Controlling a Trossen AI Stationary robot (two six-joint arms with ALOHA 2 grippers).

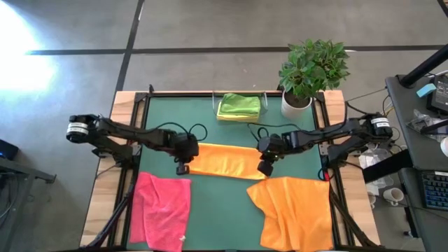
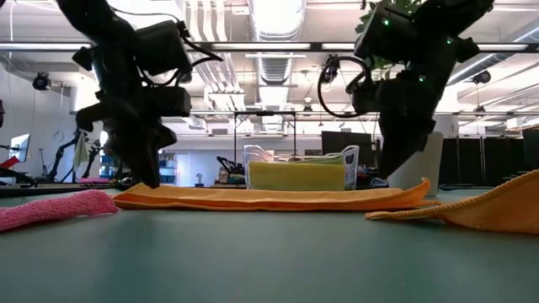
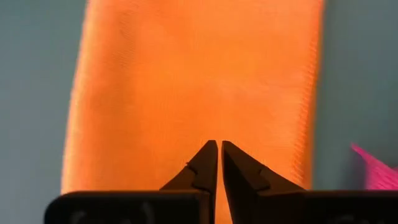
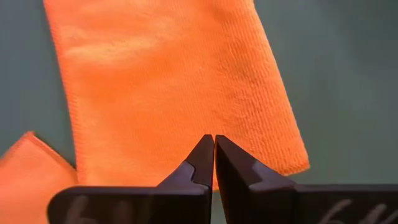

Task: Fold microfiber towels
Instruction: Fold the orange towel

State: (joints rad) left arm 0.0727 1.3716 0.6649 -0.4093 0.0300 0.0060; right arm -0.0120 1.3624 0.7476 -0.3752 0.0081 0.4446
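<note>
The folded orange towel (image 1: pixel 222 160) lies as a long strip across the middle of the green mat (image 1: pixel 231 203) on the bench, between the 2 arms. The left gripper (image 1: pixel 183 169) sits at the strip's left end and the right gripper (image 1: pixel 265 168) at its right end. In each wrist view the fingers are pressed together above the orange cloth. Neither gripper holds the cloth, which lies flat under the fingertips.

This towel appears to have 1 fold done, since it is a narrow band and not a square. The next fold, bringing it down to a compact packet, is likely the step in hand.

At the far edge of the mat, a clear tray (image 1: pixel 238 98) holds a lime green towel (image 1: pixel 239 106) already folded. The low view shows a yellow layer (image 2: pixel 296 175) in the same tray, so 2 towels look finished.

Still to do are 2 towels: a pink towel (image 1: pixel 162 208), rumpled at the near left of the mat, and a second orange towel (image 1: pixel 292 211), spread loosely at the near right. A potted plant (image 1: pixel 312 70) stands at the far right corner.
</note>
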